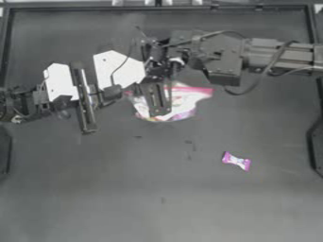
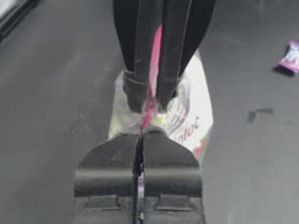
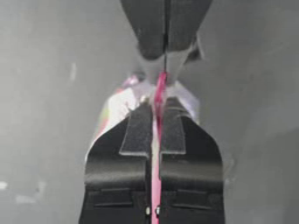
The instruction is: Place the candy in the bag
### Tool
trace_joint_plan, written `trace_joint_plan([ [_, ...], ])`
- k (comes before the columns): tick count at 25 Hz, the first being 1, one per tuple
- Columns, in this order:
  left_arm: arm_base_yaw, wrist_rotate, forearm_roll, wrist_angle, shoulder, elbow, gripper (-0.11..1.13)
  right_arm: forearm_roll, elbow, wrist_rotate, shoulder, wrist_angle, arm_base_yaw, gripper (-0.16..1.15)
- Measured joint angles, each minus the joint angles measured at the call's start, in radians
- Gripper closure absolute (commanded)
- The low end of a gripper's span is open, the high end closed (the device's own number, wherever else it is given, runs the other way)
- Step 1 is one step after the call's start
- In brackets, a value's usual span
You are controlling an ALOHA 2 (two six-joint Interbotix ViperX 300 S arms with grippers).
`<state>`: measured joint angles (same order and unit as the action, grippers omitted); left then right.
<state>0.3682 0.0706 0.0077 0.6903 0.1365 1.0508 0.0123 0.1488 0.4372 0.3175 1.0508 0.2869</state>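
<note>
We see the left gripper point(image 1: 151, 97) pinched on the bag point(image 1: 183, 101) at its pink mouth strip, the right gripper point(image 1: 165, 71) clamped on it too. The candy point(image 1: 236, 161) lies free, well apart toward the right arm's side, its long axis slanted. The left wrist view alone shows both closed jaw pairs meeting on the strip.

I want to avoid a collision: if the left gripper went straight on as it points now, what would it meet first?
Probably the right gripper: it faces the left gripper closely, both shut on the bag strip.
</note>
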Motion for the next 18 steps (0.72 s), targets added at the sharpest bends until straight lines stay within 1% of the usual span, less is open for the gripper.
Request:
trace_joint_plan([
  [18,-0.002,0.0,0.002,0.0,0.0,0.0,0.95,0.002,-0.078,-0.005,-0.046,-0.003,0.011,0.93],
])
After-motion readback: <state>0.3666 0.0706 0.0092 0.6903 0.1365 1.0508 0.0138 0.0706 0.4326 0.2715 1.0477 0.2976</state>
